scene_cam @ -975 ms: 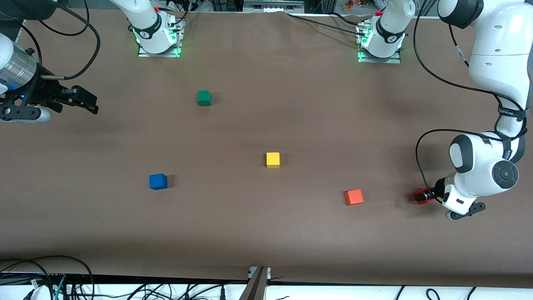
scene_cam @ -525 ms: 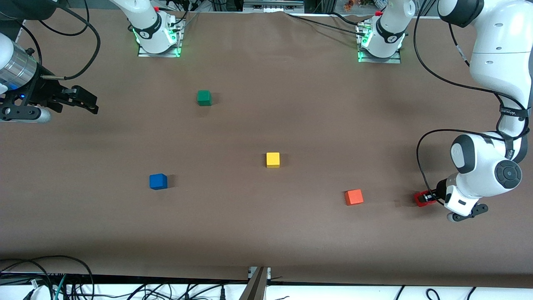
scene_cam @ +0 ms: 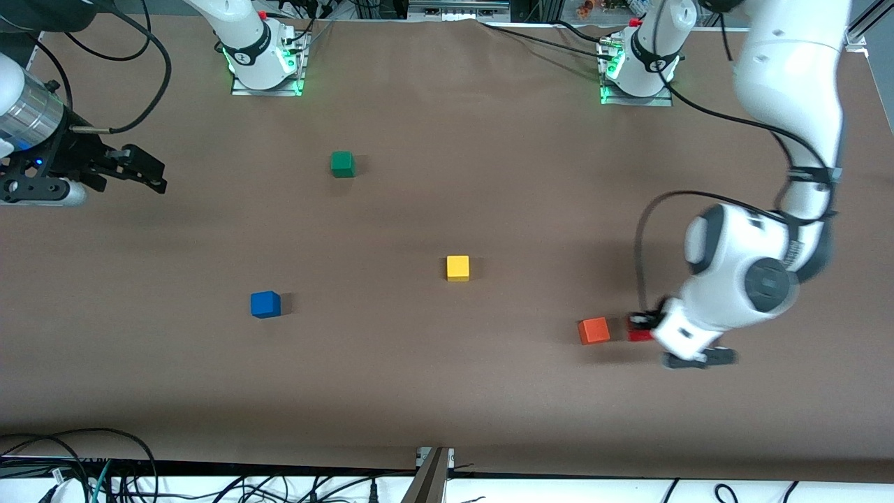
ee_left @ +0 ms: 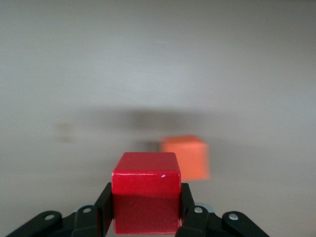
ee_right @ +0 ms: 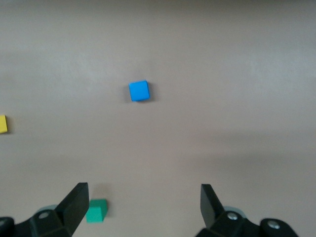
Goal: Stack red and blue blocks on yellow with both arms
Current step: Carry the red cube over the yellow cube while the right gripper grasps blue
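Observation:
My left gripper is shut on the red block, held well above the table beside the orange cube. In the left wrist view the red block sits between the black fingers, with the orange cube close ahead. The yellow cube stands mid-table. The blue block stands toward the right arm's end; it also shows in the right wrist view. My right gripper is open and empty, waiting at its end of the table; its fingers are spread wide.
A green cube stands nearer the robots' bases than the yellow cube; it also shows in the right wrist view. Cables lie along the table's front edge and near both arm bases.
My left arm has swung with the red block toward the middle of the table, now right beside the orange cube. The right arm has not moved.

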